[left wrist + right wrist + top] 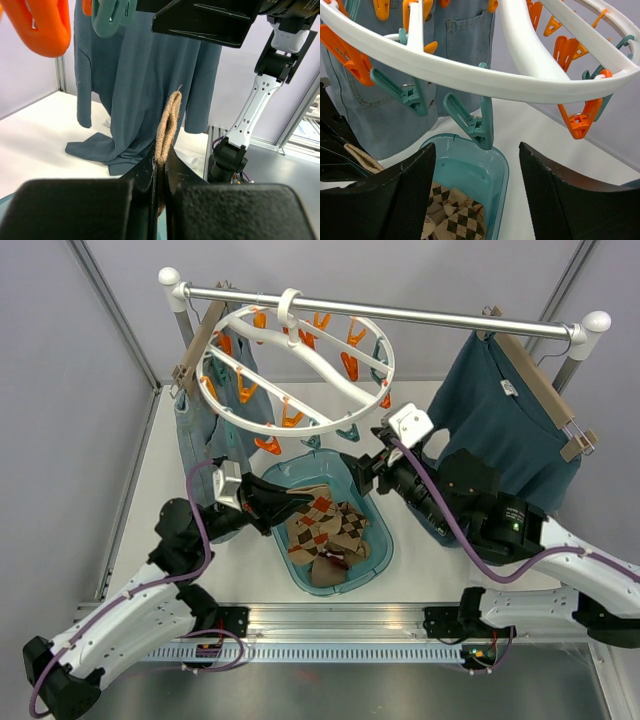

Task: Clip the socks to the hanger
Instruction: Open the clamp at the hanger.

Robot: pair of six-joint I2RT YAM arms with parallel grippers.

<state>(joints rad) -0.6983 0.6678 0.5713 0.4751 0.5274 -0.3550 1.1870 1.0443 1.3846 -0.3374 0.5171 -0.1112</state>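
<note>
The white ring hanger (300,365) hangs by its hook from the rail, with orange and teal clothespins below it. Argyle socks (325,535) lie piled in the teal basin (375,560). My left gripper (285,502) is shut on one tan sock; in the left wrist view the sock's folded edge (167,127) sticks up between the jaws. My right gripper (362,468) is open and empty under the ring's front rim; in the right wrist view a teal clothespin (472,122) hangs just above and between its fingers (405,195), with the ring (470,80) overhead.
Blue-grey jeans (200,430) hang on a wooden hanger at the back left. A teal sweater (505,425) hangs on a wooden hanger at the back right, its hem on the table. The metal rail (450,320) spans the back.
</note>
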